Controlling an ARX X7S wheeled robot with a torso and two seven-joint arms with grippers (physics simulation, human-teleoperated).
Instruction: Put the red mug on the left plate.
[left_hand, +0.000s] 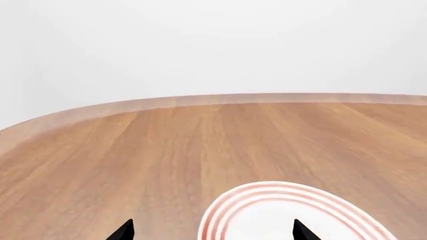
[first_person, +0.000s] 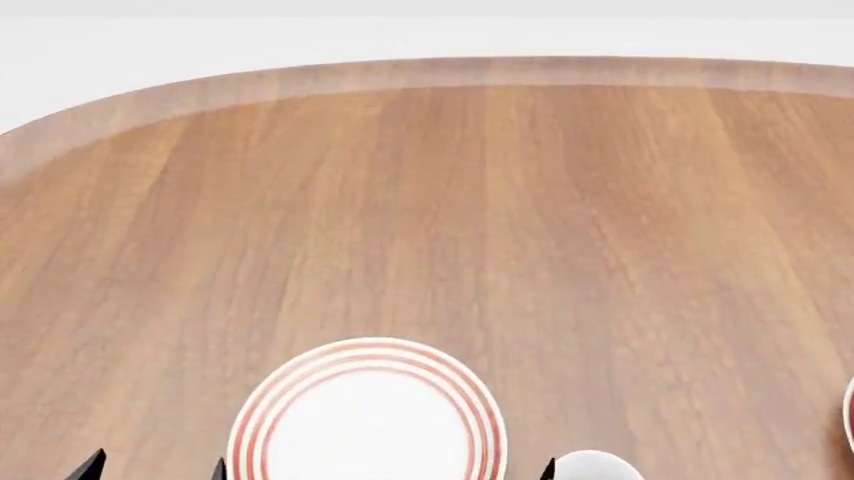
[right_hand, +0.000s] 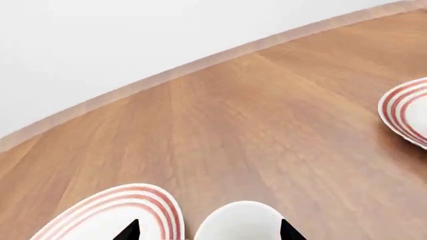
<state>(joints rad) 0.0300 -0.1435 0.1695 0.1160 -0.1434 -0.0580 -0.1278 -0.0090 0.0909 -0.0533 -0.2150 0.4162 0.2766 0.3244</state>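
Left plate (first_person: 367, 415) lay bare on the wooden surface (first_person: 534, 220), white mug (first_person: 597, 467) just beside it, second plate (first_person: 849, 412) well apart, both pincers spread, holding nothing

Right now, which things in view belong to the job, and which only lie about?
Job: left plate; left gripper, open over it. The red mug is not in view.
Lying about: white mug, second plate, table.
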